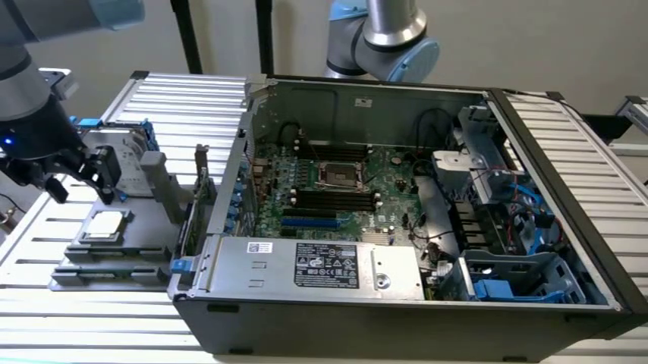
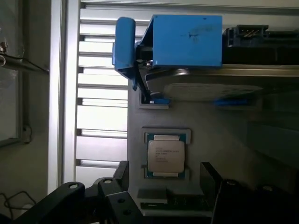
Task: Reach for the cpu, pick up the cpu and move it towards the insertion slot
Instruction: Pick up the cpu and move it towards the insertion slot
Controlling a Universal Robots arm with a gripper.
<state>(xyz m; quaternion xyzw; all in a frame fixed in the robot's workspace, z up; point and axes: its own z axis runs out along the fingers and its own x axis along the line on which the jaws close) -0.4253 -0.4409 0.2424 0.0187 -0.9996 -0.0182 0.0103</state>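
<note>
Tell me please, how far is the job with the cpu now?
Done: nothing lifted; the cpu lies in its grey tray outside the computer case. In hand: the reach, with the gripper above the cpu, jaws open, not touching it. Left: the grasp and the move to the insertion slot.

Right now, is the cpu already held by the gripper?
No, the cpu lies in its grey holder, and the open gripper is not touching it.

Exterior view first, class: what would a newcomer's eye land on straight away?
The open computer case dominates the exterior view, its green motherboard and the insertion slot exposed. On the exterior view's left, the pincer hangs open above the cpu, which lies on a grey tray.
</note>
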